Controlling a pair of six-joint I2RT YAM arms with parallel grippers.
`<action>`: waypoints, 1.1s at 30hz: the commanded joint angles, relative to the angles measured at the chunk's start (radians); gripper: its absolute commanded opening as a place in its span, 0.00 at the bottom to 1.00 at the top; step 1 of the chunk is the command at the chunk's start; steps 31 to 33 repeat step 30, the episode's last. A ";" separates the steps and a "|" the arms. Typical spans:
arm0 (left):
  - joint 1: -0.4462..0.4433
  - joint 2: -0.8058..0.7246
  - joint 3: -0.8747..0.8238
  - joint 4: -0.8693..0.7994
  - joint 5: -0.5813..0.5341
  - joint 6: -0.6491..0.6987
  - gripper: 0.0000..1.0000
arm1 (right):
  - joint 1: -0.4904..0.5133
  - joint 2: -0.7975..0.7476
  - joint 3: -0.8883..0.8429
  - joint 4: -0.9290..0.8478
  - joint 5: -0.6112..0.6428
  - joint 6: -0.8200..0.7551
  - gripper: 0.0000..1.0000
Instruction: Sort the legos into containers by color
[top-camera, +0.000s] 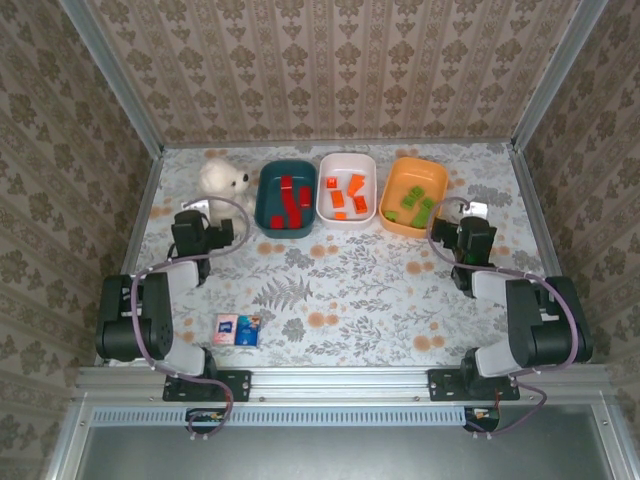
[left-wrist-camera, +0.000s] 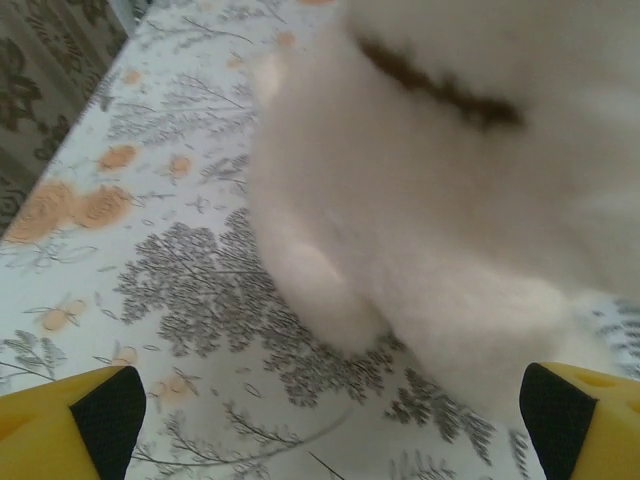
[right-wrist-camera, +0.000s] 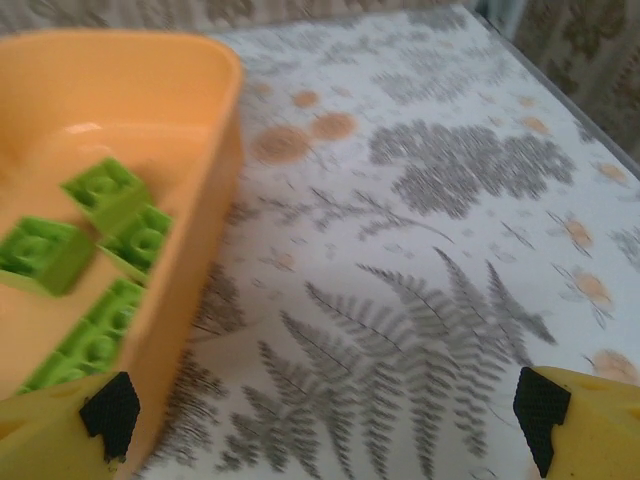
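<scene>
The sorting looks finished, so the main danger is undoing it. The right gripper (right-wrist-camera: 325, 418) sits just beside the near right corner of the orange bowl (right-wrist-camera: 215, 150). One yellow finger is so close to the bowl's wall that I cannot tell whether they touch. A sweep to the left, or a closing of the jaws here, could shove or tip that bowl and scatter the green legos (right-wrist-camera: 105, 190) across the table (top-camera: 350, 290). On the left side, the left gripper (left-wrist-camera: 330, 415) points straight at the white plush bear (left-wrist-camera: 440, 200). The bear stands just left of the dark teal bowl (top-camera: 265, 195), so a push forward could drive it into the bowl. A grab at the bear, or at the small blue-and-pink packet (top-camera: 237, 329) lying near the left arm's base, would be wasted effort, since neither belongs in a bowl. Both claws stand spread as wide as they go, each with nothing between its fingers; the left one hangs over bare cloth in front of the bear. The red legos (top-camera: 292, 200) lie in the teal bowl, the orange legos (top-camera: 350, 192) in the white bowl (top-camera: 322, 190), and the green ones in the orange bowl. The three bowls stand in a row at the far side, and I see no loose brick on the table.
</scene>
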 joint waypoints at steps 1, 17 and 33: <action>-0.019 0.007 -0.093 0.208 0.044 0.049 1.00 | 0.005 0.054 -0.082 0.246 -0.057 -0.017 1.00; -0.018 0.043 -0.153 0.350 -0.059 0.008 1.00 | 0.049 0.081 -0.039 0.209 0.031 -0.041 1.00; -0.037 0.044 -0.147 0.344 -0.083 0.024 1.00 | 0.056 0.085 -0.035 0.204 0.031 -0.049 1.00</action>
